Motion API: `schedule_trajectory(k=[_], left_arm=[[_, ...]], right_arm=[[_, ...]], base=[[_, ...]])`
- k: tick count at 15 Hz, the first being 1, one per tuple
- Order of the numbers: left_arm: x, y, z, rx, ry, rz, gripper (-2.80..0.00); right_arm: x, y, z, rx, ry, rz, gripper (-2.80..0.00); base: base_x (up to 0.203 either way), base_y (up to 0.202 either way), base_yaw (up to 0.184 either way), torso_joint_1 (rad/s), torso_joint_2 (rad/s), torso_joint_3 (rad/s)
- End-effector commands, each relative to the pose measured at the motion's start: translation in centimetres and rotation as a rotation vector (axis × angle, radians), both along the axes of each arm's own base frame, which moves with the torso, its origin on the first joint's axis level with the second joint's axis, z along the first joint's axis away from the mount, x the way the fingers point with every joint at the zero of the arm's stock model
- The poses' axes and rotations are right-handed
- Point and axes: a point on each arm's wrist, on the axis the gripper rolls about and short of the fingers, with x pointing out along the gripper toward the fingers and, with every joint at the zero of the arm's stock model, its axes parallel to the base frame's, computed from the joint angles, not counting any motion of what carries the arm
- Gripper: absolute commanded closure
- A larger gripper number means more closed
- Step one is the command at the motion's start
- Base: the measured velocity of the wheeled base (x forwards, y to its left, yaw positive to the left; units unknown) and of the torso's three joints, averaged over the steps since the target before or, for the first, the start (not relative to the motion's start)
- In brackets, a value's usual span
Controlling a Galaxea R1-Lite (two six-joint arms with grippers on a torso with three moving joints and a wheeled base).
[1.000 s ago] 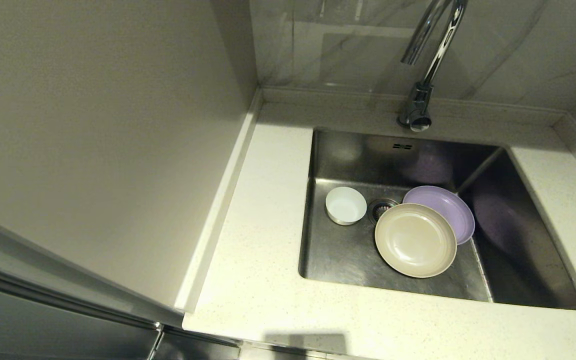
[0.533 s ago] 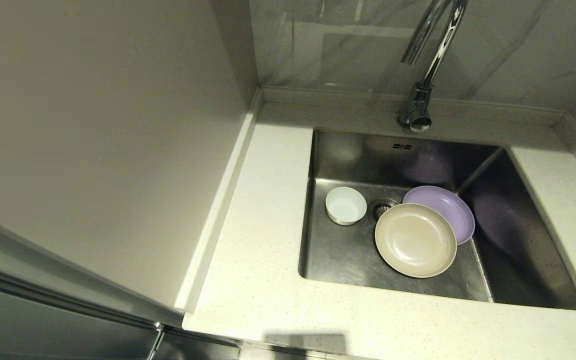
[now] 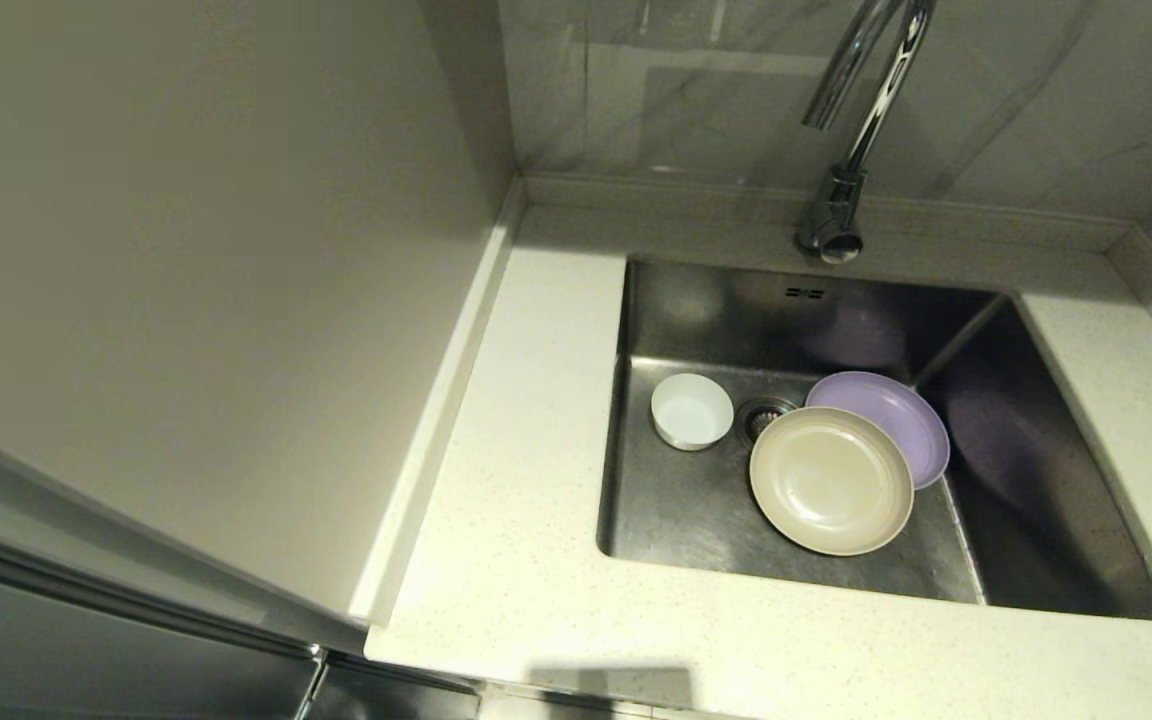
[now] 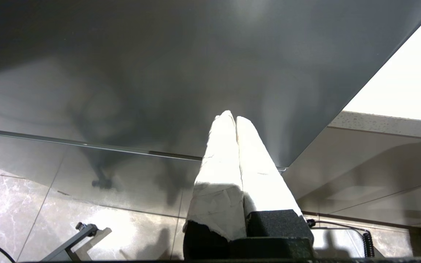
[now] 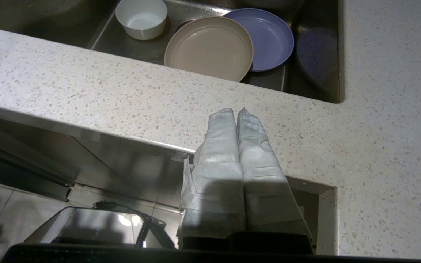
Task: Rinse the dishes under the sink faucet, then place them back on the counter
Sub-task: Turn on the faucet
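Down on the sink floor sit a white bowl at nine o'clock and two overlapped plates at three; both closed grippers wait outside the head view, nothing rinsed, so one must likely reach over, open and grasp.

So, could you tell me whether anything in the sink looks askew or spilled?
Only slightly: the beige plate overlaps the purple plate and sits tilted. The white bowl stands upright; nothing spilled.

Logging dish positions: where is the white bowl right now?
In the head view, the white bowl sits on the sink floor's left side, beside the drain strainer, apart from the beige plate.
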Motion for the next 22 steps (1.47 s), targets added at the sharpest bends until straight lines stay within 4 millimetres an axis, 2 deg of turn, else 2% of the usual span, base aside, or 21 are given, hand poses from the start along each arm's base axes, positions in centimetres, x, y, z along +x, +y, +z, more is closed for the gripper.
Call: schedule_trajectory(k=[1, 22], left_arm=[[-0.01, 0.0, 0.0, -0.001, -0.002, 0.0, 0.0], [-0.01, 0.0, 0.0, -0.001, -0.002, 0.0, 0.0]], right_arm=[[0.01, 0.0, -0.01, 0.0, 0.001, 0.001, 0.0], [0.01, 0.0, -0.01, 0.0, 0.001, 0.001, 0.0]], base=[[0.0, 0.0, 0.0, 0.0, 0.0, 0.0], [0.0, 0.0, 0.0, 0.0, 0.0, 0.0]])
